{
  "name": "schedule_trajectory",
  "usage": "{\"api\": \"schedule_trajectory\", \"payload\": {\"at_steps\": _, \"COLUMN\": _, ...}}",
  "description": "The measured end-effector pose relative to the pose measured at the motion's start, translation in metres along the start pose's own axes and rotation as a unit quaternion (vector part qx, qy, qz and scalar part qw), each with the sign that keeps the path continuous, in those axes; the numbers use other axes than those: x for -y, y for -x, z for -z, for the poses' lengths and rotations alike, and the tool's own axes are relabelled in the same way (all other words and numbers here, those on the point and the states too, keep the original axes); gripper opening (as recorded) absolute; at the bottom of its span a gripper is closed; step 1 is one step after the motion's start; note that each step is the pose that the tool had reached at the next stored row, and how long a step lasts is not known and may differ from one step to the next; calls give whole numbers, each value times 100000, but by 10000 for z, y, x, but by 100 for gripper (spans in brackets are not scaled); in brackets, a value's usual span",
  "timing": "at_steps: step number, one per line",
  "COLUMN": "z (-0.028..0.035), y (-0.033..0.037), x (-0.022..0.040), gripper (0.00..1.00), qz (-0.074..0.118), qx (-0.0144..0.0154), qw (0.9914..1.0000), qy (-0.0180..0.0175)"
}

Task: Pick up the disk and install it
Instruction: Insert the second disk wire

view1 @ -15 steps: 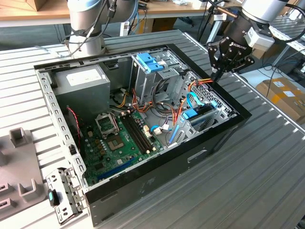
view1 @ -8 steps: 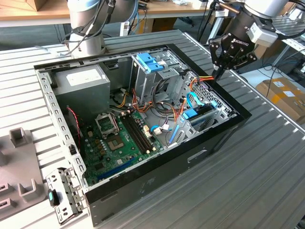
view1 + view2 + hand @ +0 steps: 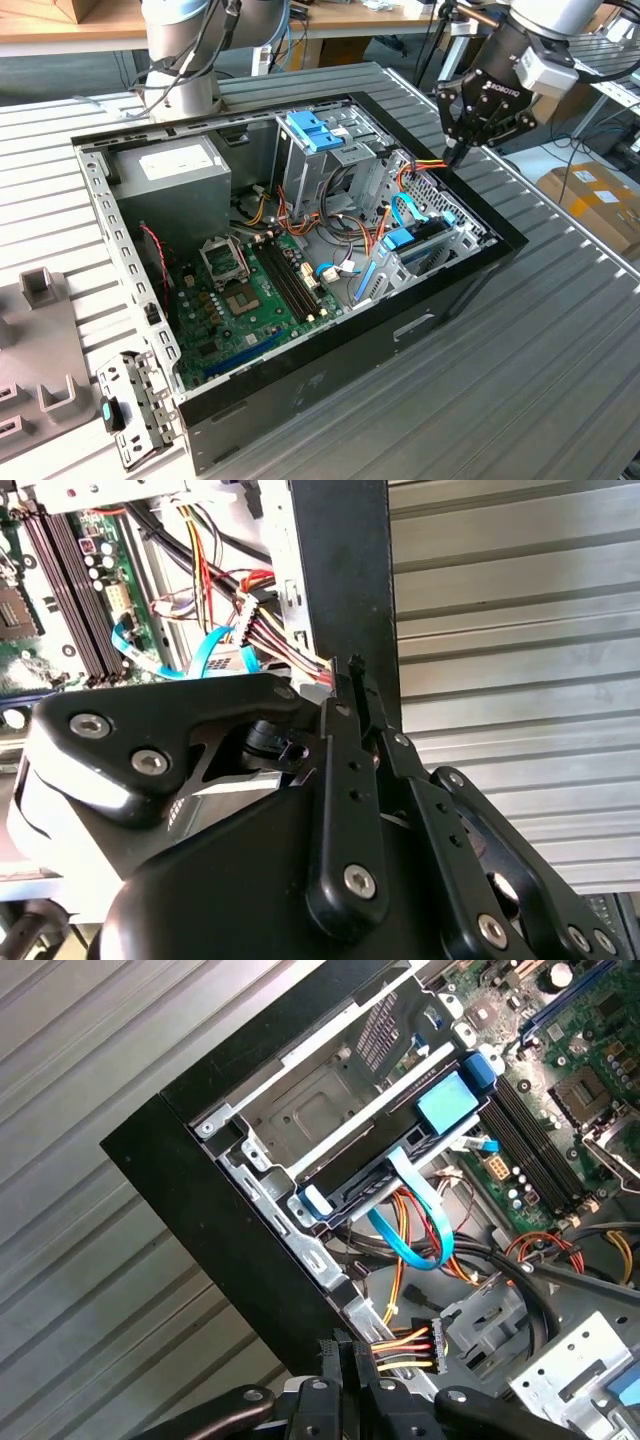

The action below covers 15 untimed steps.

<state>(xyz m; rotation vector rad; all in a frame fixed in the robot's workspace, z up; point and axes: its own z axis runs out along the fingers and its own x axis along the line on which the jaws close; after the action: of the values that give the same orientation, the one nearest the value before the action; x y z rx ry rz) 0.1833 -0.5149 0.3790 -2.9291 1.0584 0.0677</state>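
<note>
The disk (image 3: 413, 240) lies edge-on in the low drive bay at the corner of the open computer case (image 3: 470, 280) on the exterior view's right. Its dark body is framed by a light blue carrier rail and tab. In the first wrist view the disk (image 3: 440, 1105) sits inside the metal bay, and flat blue cables curl out beside it. My gripper (image 3: 456, 155) hangs above the case's black rim, just outside the bay, and does not touch the disk. Its fingers are shut on a red-yellow cable, as both wrist views show (image 3: 352, 672) (image 3: 350, 1358).
Inside the case are a grey power-supply box (image 3: 175, 165), a tall metal cage with a blue latch (image 3: 315, 130), a green motherboard (image 3: 250, 290) and red-yellow cables (image 3: 405, 1345). A second arm's base (image 3: 185, 60) stands behind. Grey fixtures (image 3: 40, 290) and a metal bracket (image 3: 135, 405) lie on the exterior view's left.
</note>
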Motion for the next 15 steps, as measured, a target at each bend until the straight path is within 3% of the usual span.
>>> {"api": "schedule_trajectory", "payload": {"at_steps": 5, "z": -1, "y": 3, "x": -1, "gripper": 16, "qz": -3153, "qx": -32, "qw": 99950, "qy": -157}}
{"api": "schedule_trajectory", "payload": {"at_steps": 8, "z": -3, "y": 3, "x": -2, "gripper": 16, "qz": -6200, "qx": -64, "qw": 99807, "qy": -308}}
{"api": "schedule_trajectory", "payload": {"at_steps": 11, "z": -5, "y": 3, "x": -2, "gripper": 16, "qz": -9564, "qx": -100, "qw": 99540, "qy": -472}}
{"api": "schedule_trajectory", "payload": {"at_steps": 15, "z": -6, "y": 8, "x": -10, "gripper": 16, "qz": -9823, "qx": -94, "qw": 99515, "qy": -497}}
